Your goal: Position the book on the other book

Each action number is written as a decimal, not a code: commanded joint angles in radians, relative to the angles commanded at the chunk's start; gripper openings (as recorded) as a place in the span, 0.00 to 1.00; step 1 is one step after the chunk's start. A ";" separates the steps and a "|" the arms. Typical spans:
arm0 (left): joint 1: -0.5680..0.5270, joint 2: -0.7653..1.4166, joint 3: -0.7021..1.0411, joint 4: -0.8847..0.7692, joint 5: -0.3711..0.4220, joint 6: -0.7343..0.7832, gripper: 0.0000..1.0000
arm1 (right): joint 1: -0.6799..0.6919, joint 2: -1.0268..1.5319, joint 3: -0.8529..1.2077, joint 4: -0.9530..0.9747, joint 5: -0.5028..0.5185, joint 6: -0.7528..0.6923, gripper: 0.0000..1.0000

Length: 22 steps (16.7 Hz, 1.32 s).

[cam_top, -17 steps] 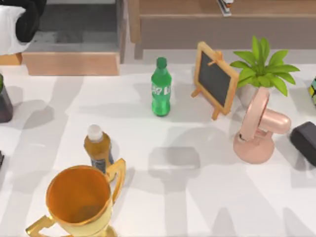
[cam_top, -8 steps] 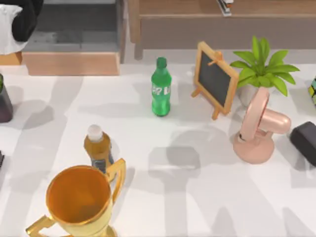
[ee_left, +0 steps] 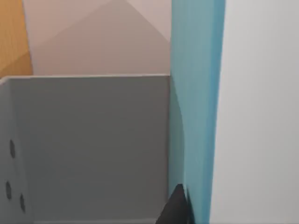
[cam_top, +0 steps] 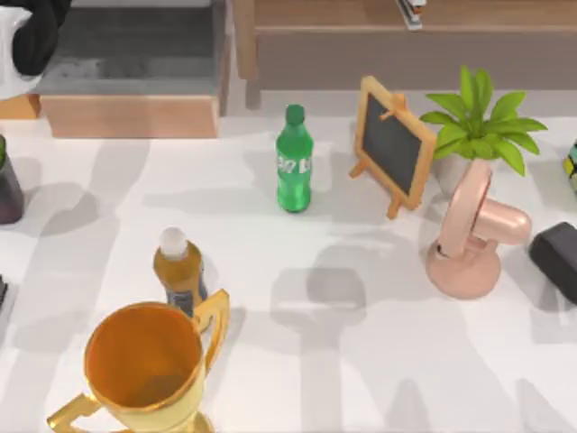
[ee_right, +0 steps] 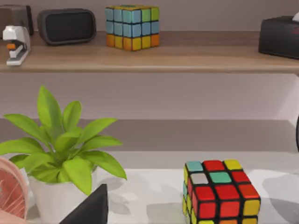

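Observation:
My left arm (cam_top: 32, 32) reaches in at the far left corner of the top view, over a grey-floored wooden box (cam_top: 135, 54). In the left wrist view a tall light-blue slab (ee_left: 196, 107) with a white face beside it stands upright very close to the camera. It looks like the book, and a dark part of my left gripper (ee_left: 177, 210) rests against its lower edge. Behind it is a grey box wall (ee_left: 93, 144). The other book is out of view. A dark tip of my right gripper (ee_right: 88, 207) shows near a potted plant (ee_right: 60, 154).
On the white table stand a green bottle (cam_top: 294, 162), a small chalkboard easel (cam_top: 391, 144), a potted plant (cam_top: 478, 126), a pink fan (cam_top: 471, 234), a brown bottle (cam_top: 178, 271) and a gold trophy cup (cam_top: 144, 365). A colour cube (ee_right: 219, 193) sits at the right edge.
My left arm has drawn further up and left toward the corner of the top view. Nothing on the table has moved.

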 joint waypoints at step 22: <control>1.013 -0.830 -0.980 -0.448 0.933 2.040 0.00 | 0.000 0.000 0.000 0.000 0.000 0.000 1.00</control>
